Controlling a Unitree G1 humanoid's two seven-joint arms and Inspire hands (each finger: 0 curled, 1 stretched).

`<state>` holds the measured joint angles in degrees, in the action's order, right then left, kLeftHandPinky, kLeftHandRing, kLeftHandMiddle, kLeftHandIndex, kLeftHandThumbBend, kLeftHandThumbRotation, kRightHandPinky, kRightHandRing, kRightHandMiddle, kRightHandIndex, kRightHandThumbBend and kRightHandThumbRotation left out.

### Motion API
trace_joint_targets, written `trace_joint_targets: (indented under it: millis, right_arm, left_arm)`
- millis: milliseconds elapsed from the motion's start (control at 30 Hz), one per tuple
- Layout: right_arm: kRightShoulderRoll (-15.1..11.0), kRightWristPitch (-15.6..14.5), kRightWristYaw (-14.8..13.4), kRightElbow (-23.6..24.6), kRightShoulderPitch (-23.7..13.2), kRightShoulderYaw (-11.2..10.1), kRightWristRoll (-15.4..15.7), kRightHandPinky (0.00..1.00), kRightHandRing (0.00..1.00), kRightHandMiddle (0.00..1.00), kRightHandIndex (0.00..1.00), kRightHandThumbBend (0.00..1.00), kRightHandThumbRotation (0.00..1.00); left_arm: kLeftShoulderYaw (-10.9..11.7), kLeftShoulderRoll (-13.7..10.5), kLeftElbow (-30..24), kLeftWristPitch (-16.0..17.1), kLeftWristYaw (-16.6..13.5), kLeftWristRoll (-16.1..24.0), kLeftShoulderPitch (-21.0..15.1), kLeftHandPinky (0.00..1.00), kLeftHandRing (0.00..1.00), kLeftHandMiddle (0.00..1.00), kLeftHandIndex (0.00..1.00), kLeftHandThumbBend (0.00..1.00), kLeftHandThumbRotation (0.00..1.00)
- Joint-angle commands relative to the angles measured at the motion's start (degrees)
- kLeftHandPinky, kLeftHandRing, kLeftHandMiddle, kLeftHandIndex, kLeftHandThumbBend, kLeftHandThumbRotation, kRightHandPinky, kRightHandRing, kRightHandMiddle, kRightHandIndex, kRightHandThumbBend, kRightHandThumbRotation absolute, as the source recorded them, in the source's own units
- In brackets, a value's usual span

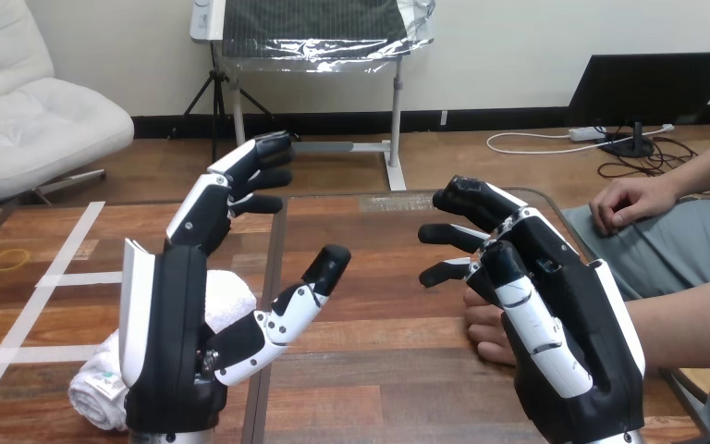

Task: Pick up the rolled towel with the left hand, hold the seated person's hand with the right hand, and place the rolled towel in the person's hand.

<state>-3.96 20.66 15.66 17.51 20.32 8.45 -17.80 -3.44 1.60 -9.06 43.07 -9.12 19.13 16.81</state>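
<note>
A white rolled towel (231,301) lies on the wooden table (370,305) at the lower left, mostly hidden behind my left hand (171,314). That hand is raised above it, open, its fingers bent and its thumb spread to the right. My right hand (564,333) is raised at the lower right, open with relaxed fingers pointing left. The person's hand (488,326) rests on the table just behind my right hand and is partly covered by it. I cannot tell whether the two touch. The person's other hand (630,202) rests on their lap at the right.
White tape lines (55,277) and a yellow ring mark (9,259) lie on the table's left part. The person's forearm (693,319) comes in from the right edge. The table's far edge (397,194) runs behind both hands.
</note>
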Motion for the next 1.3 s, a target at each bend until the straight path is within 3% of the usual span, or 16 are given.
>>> trace_joint_targets:
  millis: [0,267,467,567,633,700,1267]
  right_arm:
    - [2.1,1.9,0.0,-0.5,-2.6,-0.1,0.1,0.53,0.71,0.79,0.76,0.48,0.53]
    - [2.1,2.0,0.3,-0.7,-2.7,-0.1,-0.3,0.53,0.71,0.78,0.76,0.48,0.54]
    - [2.2,2.0,0.1,-0.7,-2.6,-0.2,-0.4,0.52,0.7,0.78,0.75,0.47,0.53]
    - [2.1,1.9,0.2,-0.7,-2.6,-0.2,-0.5,0.52,0.69,0.78,0.75,0.47,0.53]
    - [2.0,1.7,0.3,-0.7,-2.6,-0.3,-0.7,0.52,0.69,0.78,0.75,0.47,0.53]
    - [1.9,1.5,0.2,-0.6,-2.6,-0.3,-0.7,0.52,0.69,0.77,0.75,0.48,0.53]
    - [1.8,1.7,0.4,-0.8,-2.8,-0.4,-0.7,0.53,0.69,0.77,0.76,0.48,0.54]
  left_arm:
    - [-2.7,0.1,0.3,1.1,0.1,-0.7,6.7,0.65,0.72,0.77,0.77,0.64,0.3]
    - [-2.0,0.3,-0.2,0.7,-0.4,0.8,6.9,0.65,0.73,0.77,0.77,0.64,0.3]
    - [-0.7,1.1,-1.7,-0.8,-2.4,5.0,7.6,0.66,0.74,0.78,0.78,0.65,0.32]
    - [0.8,1.4,-2.6,-1.6,-4.9,10.2,7.7,0.67,0.75,0.79,0.78,0.66,0.34]
    - [2.4,1.9,-4.5,-3.4,-8.8,17.7,8.2,0.69,0.77,0.8,0.79,0.66,0.36]
    - [3.3,2.3,-5.6,-4.4,-11.3,21.7,8.6,0.72,0.8,0.82,0.8,0.66,0.35]
    - [2.3,1.5,-6.9,-7.9,-16.3,23.5,9.0,0.74,0.82,0.84,0.81,0.67,0.34]
